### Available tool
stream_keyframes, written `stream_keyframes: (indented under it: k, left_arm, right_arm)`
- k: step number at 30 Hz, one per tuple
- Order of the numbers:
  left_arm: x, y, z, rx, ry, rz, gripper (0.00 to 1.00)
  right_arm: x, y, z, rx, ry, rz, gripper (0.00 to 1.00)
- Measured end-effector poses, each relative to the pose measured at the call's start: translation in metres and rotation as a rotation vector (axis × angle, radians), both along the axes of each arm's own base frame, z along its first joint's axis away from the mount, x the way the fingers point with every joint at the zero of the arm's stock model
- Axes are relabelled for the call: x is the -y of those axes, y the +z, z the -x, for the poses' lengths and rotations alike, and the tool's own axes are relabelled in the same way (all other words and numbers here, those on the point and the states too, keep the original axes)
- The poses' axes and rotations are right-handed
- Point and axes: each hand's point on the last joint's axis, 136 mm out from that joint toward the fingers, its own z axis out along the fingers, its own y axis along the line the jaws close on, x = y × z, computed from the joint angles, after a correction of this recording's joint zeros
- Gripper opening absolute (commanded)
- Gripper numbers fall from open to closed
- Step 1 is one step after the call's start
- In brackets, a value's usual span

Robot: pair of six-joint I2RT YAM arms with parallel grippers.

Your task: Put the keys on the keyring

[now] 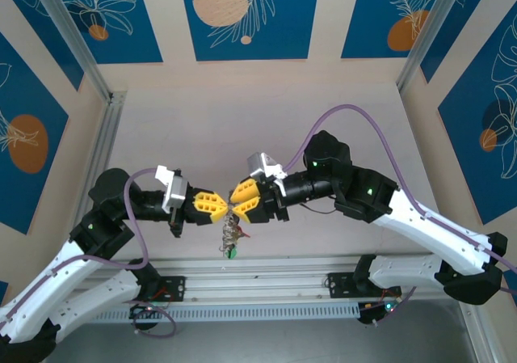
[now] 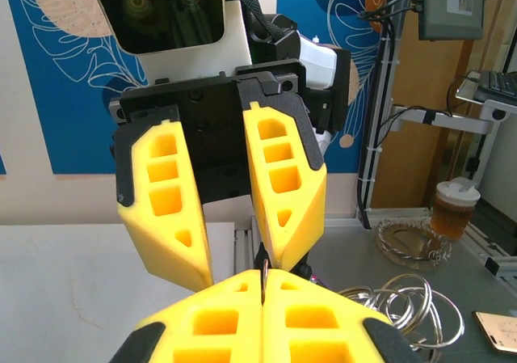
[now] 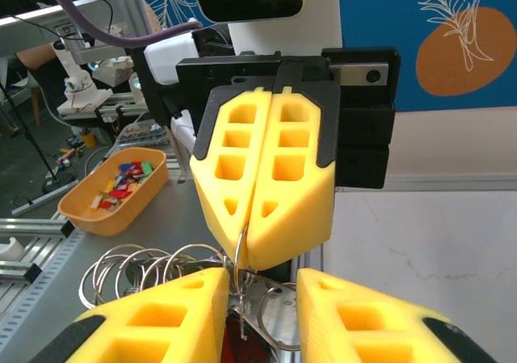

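- Top external view: both arms meet nose to nose above the middle of the tabletop. The keyring point(image 1: 231, 230) dangles right under the two sets of yellow tips as a clump of small metal bits.
- Two coloured heads show in that clump: one green-headed key point(image 1: 232, 252) at the very bottom and one red-headed key point(image 1: 245, 235) on its right side. I can't count the metal bits.
- The left gripper point(image 1: 224, 208) has its fingers pressed flat together, pinching a thin metal wire at the very tips. That wire looks like the rim of the keyring seen edge-on.
- The right gripper point(image 1: 237, 204) has its jaws spread. In the right wrist view the wire and the hanging bunch sit in the gap, close to one inner face. I can't tell whether they touch it.
- The rings point(image 3: 141, 268) hang overlapping in the held bunch, in front of a grey surface. There are at least four, and the tangle hides the exact number.
- One orange tray point(image 3: 77, 209) sits beyond them, holding small red, blue, yellow and green pieces.
- The left wrist view shows one glass dish point(image 2: 410, 246) and one lidded cup point(image 2: 453, 209) with brown liquid inside.
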Motion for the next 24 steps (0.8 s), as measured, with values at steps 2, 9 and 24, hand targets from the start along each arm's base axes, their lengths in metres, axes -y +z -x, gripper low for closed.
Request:
stream_keyframes:
  k: [2, 9, 24]
  left_arm:
    - [0.0005, -0.0002, -0.0001, -0.001, 0.000, 0.000, 0.00]
    - [0.0014, -0.0006, -0.0008, -0.002, -0.001, -0.002, 0.00]
    - [0.0058, -0.0045, -0.0069, -0.014, 0.012, -0.014, 0.00]
  right_arm:
    - [0.0004, 0.0005, -0.0007, 0.003, -0.006, -0.002, 0.30]
    - [0.0019, -0.0003, -0.0016, 0.011, -0.016, -0.005, 0.30]
    - [0.0066, -0.0040, 0.0052, 0.039, -0.003, -0.032, 0.26]
